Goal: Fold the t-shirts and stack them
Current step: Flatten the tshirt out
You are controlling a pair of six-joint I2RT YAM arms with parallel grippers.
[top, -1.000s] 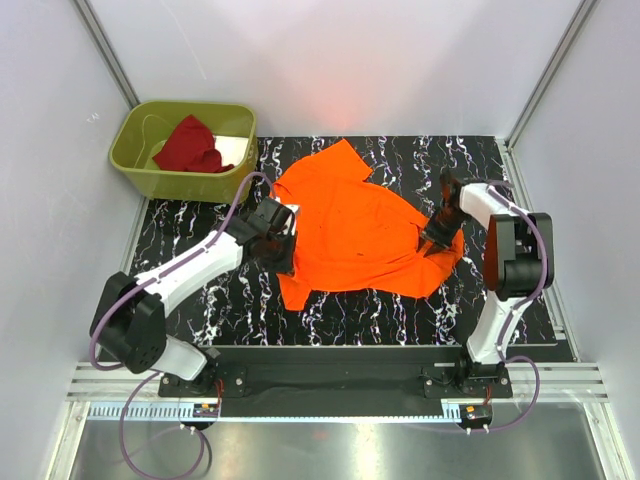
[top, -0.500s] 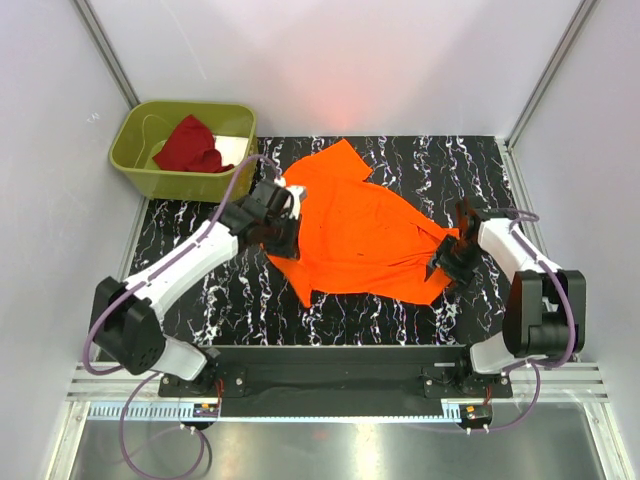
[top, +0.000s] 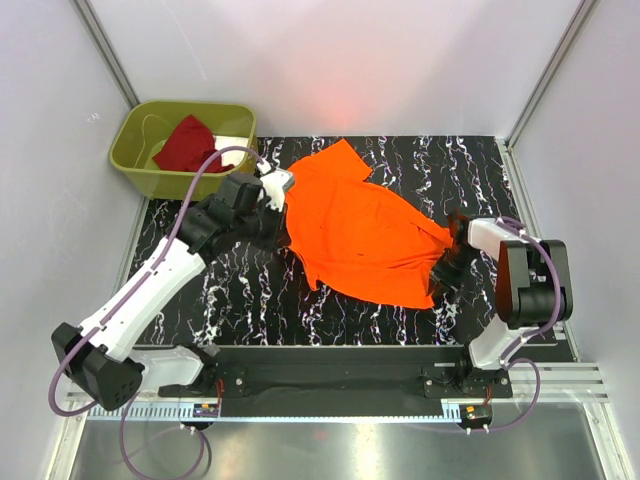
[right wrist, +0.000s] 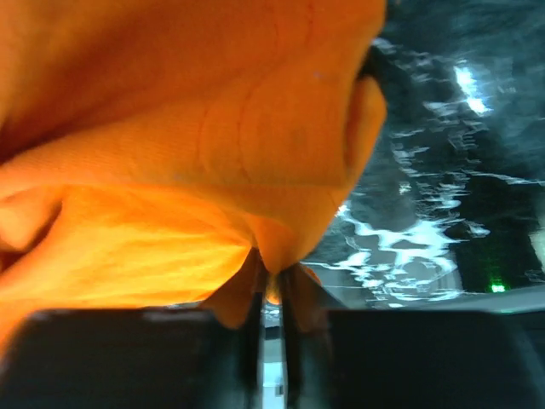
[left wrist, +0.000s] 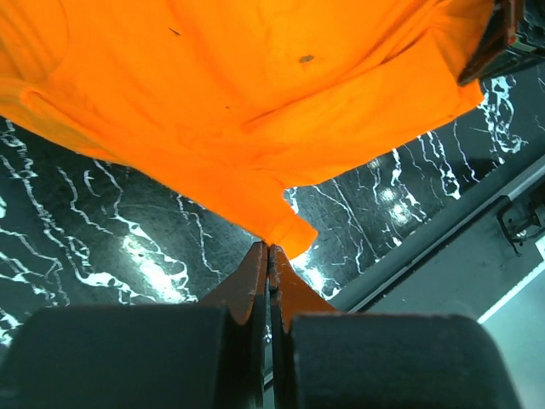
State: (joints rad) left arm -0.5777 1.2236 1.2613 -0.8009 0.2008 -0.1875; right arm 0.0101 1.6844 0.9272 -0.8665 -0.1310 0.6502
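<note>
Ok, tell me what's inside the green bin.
The dark red t-shirt lies crumpled in the bin, with a white patch showing beside it. Whatever is under the shirt is hidden.

Large orange t-shirt [top: 365, 235] lying rumpled, spreading across centre of marbled mat [top: 300, 320]; dark red t-shirt [top: 190, 145] sitting bunched at 10 o'clock, inside green bin [top: 170, 185]

Shirt [top: 355, 235] on table [top: 250, 300] (bin [top: 135, 165] far-left)

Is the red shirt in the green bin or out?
In. The dark red t-shirt lies crumpled inside the olive-green bin, not out on the table.
</note>
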